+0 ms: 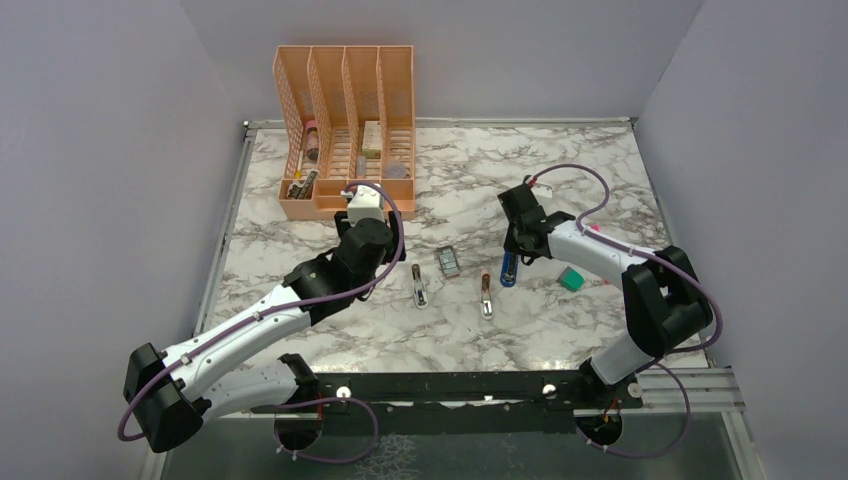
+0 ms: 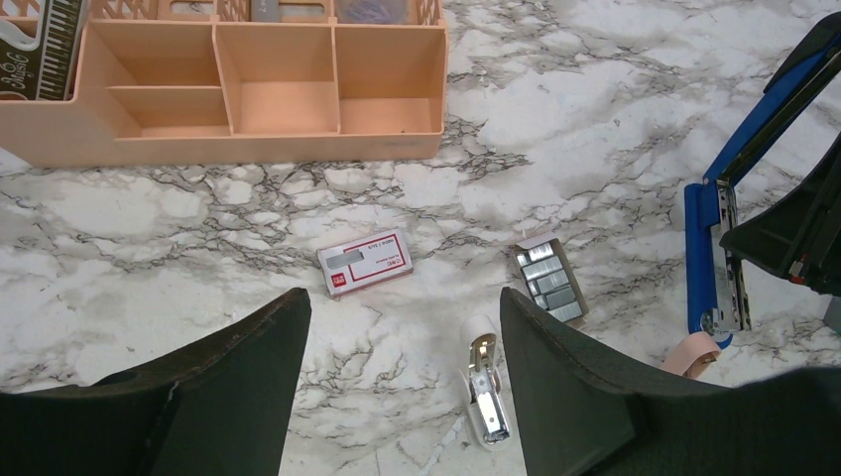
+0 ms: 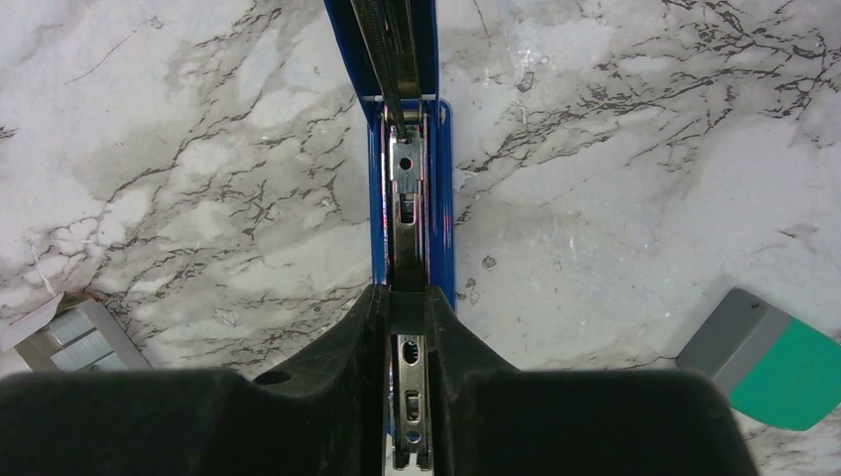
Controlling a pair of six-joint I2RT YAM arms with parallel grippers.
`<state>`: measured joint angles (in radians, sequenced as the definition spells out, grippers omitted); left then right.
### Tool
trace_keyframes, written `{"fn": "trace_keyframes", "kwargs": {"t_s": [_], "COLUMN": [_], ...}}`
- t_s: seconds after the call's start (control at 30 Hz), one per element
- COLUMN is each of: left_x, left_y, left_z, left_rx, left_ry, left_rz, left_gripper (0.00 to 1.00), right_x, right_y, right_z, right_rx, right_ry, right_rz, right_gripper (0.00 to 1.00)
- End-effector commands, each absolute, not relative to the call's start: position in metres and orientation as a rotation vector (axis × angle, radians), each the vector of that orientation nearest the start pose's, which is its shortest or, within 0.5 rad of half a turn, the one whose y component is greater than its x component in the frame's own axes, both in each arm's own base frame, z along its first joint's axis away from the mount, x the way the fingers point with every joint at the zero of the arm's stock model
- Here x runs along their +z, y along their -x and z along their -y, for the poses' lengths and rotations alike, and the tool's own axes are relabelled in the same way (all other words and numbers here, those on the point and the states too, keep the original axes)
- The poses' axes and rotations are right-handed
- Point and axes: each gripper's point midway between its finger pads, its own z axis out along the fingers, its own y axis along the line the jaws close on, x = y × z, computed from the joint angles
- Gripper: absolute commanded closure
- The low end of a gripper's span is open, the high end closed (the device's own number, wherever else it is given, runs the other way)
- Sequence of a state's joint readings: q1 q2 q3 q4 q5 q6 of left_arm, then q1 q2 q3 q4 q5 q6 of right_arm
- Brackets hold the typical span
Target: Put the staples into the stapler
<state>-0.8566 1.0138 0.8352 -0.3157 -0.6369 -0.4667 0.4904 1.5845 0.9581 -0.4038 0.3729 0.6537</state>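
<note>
Top view: my right tool (image 1: 516,248) is closed on the stapler (image 1: 509,270), whose long axis runs near-to-far. I can't see the staple box here.

Left wrist: my left tool (image 2: 397,397) is spread wide and empty. The staple box (image 2: 365,263) lies just ahead, long side crosswise, with bare bench (image 2: 595,129) around it. The left arm is nearer.

Right wrist: the stapler's magazine is open and points toward me.

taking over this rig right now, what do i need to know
Left pincer: open, empty, hovering near the staple box.
Right pincer: shut on the metal rail of the stapler.
Done: stapler hinged open; staple tray out on the table beside the box.
Left to do: pick a strip, seat it in the rail, close the stapler.
</note>
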Motion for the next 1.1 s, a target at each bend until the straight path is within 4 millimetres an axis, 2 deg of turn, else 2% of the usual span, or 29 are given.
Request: {"fn": "trace_keyframes", "kwargs": {"t_s": [0.0, 0.5, 1.07], "left_x": [0.2140, 0.2147, 0.2141], "left_y": [-0.2734, -0.2731, -0.2727], "left_z": [0.1799, 0.1790, 0.1796], "left_rx": [-0.229, -0.231, -0.234], "left_ry": [0.003, 0.007, 0.006], "left_rz": [-1.964, -1.961, -1.963], "left_gripper": [0.29, 0.29, 0.29], "right_x": [0.0485, 0.0411, 0.0444], "right_y": [-0.3340, -0.3302, -0.3263], "right_z": [-0.1275, -0.1249, -0.1212], "right_rx": [-0.056, -0.080, -0.099], "right_ry": [-0.329, -0.331, -0.369], "right_rz": [-2.478, -2.500, -2.503], "right_gripper": [0.81, 0.80, 0.79]}}
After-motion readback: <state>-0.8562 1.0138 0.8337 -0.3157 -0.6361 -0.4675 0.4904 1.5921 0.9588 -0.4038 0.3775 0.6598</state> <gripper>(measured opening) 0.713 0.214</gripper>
